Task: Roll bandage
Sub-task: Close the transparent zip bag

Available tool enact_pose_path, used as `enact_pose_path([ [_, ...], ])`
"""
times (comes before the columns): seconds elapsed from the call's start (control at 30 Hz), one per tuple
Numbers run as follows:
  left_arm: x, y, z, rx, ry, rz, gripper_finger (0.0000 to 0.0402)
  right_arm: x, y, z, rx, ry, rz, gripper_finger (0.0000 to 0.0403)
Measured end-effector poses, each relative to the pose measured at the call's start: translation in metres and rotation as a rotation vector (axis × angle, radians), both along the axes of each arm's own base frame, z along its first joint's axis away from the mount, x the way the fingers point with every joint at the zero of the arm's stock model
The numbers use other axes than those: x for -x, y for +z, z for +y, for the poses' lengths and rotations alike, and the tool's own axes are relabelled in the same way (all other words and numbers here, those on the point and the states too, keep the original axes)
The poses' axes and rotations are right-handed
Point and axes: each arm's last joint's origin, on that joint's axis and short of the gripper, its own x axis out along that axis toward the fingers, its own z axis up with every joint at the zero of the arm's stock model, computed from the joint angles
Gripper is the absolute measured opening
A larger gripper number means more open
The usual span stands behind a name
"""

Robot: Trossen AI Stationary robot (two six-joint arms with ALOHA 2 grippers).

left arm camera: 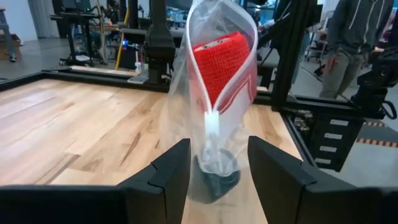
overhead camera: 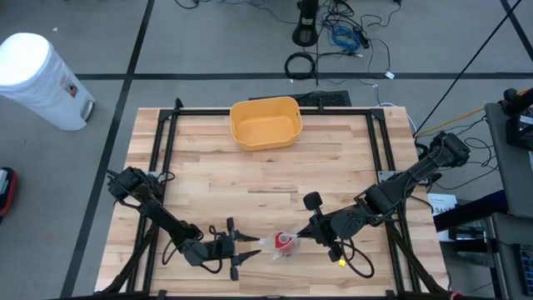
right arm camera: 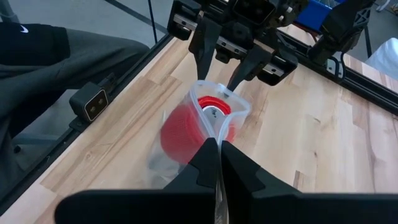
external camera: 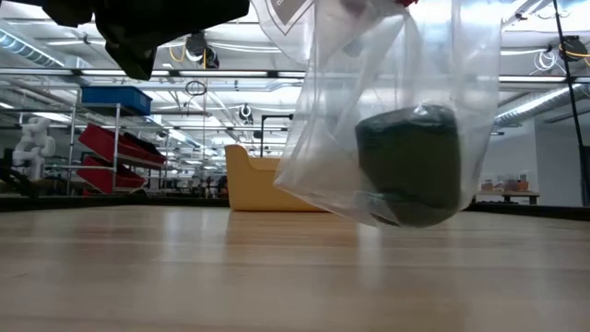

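Note:
A clear zip bag (overhead camera: pixel 279 246) hangs over the table's near middle. In it are a red bandage roll (left arm camera: pixel 224 62) and a dark roll-shaped thing (external camera: pixel 410 166) lower down. The bag's mouth (right arm camera: pixel 217 102) stands open. My right gripper (right arm camera: pixel 217 149) comes from the table's right and is shut on the bag. My left gripper (left arm camera: pixel 214 165) comes from the left and is open. Its two fingers (left arm camera: pixel 171 174) stand by the left end of the bag's open mouth; I cannot tell if they touch it. My right gripper pinches the bag's rim at one end of the open mouth (right arm camera: pixel 216 138) between its two fingers. The fingers come from the table's right, slanting down. The bag hangs below the hold, clear of the table, its bottom (external camera: pixel 387 217) a little above the wood.
A yellow bin (overhead camera: pixel 265 122) stands at the table's far middle. A black frame (overhead camera: pixel 166 125) runs along the table's sides. A person (left arm camera: pixel 354 37) stands beyond the table in the left wrist view. Bare wood (overhead camera: pixel 250 175) lies between the bin and the grippers.

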Motion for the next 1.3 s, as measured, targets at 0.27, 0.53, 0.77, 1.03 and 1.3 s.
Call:
enact_pose_path([
  [0.27, -0.0015, -0.0004, 0.0019, -0.001, 0.007, 0.003, 0.0166, 0.0000, 0.0000, 0.0000, 0.001, 0.001, 0.000, 0.0000],
  [0.53, -0.0020, -0.0005, 0.0026, 0.001, 0.011, 0.003, 0.0159, -0.0002, 0.0004, 0.0002, 0.000, 0.002, -0.005, 0.0000],
  [0.77, -0.0057, -0.0009, 0.0070, -0.005, 0.024, 0.007, 0.0101, -0.0002, 0.0004, 0.0001, 0.000, 0.002, -0.005, 0.0000],
  [1.03, -0.0058, -0.0010, 0.0057, 0.001, -0.023, 0.009, 0.0077, -0.0002, 0.0004, 0.0001, 0.000, 0.002, -0.005, 0.0000],
  [1.3, -0.0063, -0.0010, 0.0063, -0.002, -0.018, 0.009, 0.0077, -0.0002, 0.0004, 0.0001, 0.000, 0.002, -0.004, 0.0000],
])
